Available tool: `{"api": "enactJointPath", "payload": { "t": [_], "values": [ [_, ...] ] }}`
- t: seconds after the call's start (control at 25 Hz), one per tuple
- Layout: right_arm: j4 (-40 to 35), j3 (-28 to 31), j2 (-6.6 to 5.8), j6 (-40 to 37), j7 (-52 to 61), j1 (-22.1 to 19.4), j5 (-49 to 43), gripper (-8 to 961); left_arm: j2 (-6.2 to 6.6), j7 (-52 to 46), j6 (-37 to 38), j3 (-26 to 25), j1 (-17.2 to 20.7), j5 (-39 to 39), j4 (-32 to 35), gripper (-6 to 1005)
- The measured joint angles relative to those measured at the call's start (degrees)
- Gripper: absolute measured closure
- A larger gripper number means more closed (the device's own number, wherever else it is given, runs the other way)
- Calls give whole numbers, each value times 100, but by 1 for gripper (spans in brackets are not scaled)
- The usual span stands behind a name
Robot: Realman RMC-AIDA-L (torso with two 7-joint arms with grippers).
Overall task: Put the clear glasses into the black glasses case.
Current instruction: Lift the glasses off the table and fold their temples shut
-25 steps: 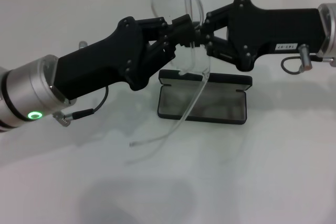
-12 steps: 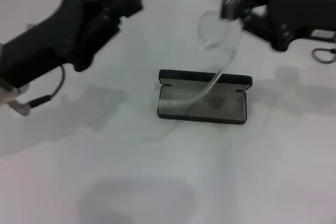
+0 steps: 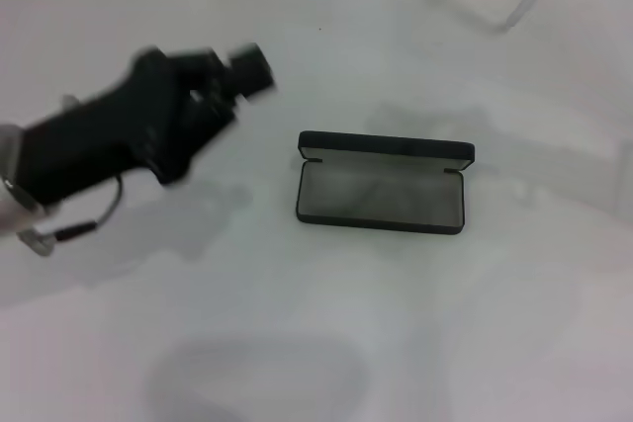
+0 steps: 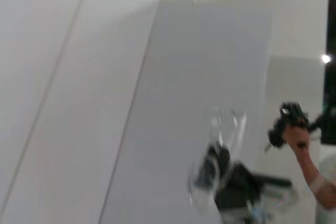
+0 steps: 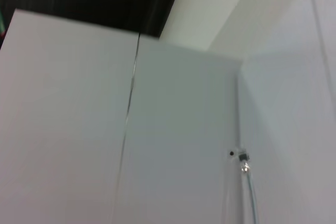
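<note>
Overhead, the clear glasses (image 3: 524,2) hang far right, their holder out of view; the left gripper (image 3: 247,68), fingers unreadable, hovers left of the open black glasses case (image 3: 383,195); lowering them in comes next.

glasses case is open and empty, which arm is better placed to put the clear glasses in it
Right, probably. The clear glasses hang up at the robot's right, beyond the open black glasses case. The left claw sits left of the case, its fingers unreadable.
</note>
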Motion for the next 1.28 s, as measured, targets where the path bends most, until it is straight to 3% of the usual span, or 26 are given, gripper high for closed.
{"api": "enactJointPath", "payload": {
  "t": [0.16, 0.32, 0.4, 0.6, 0.64, 0.8, 1.28],
  "values": [
    [23, 39, 6, 7, -4, -15, 221, 868, -80, 116, 155, 47, -101, 465, 50, 933],
    [178, -26, 52, 49, -134, 53, 214, 868, -325, 491, 635, 132, -250, 611, 53, 933],
    [371, -36, 56, 51, -215, 129, 198, 868, -361, 663, 778, 411, -320, 451, 50, 933],
    [683, -285, 59, 65, -383, 261, 167, 868, -362, 816, 819, 1376, -437, -316, 62, 933],
    [702, -553, 63, 110, -438, 314, 167, 868, -362, 838, 819, 1475, -462, -416, 66, 932],
    [742, -991, 86, 245, -493, 395, 175, 868, -362, 900, 819, 1521, -473, -693, 30, 932],
    [846, -1415, 96, 438, -516, 493, 168, 869, -363, 868, 816, 1473, -297, -1235, -119, 933]
  ]
}}
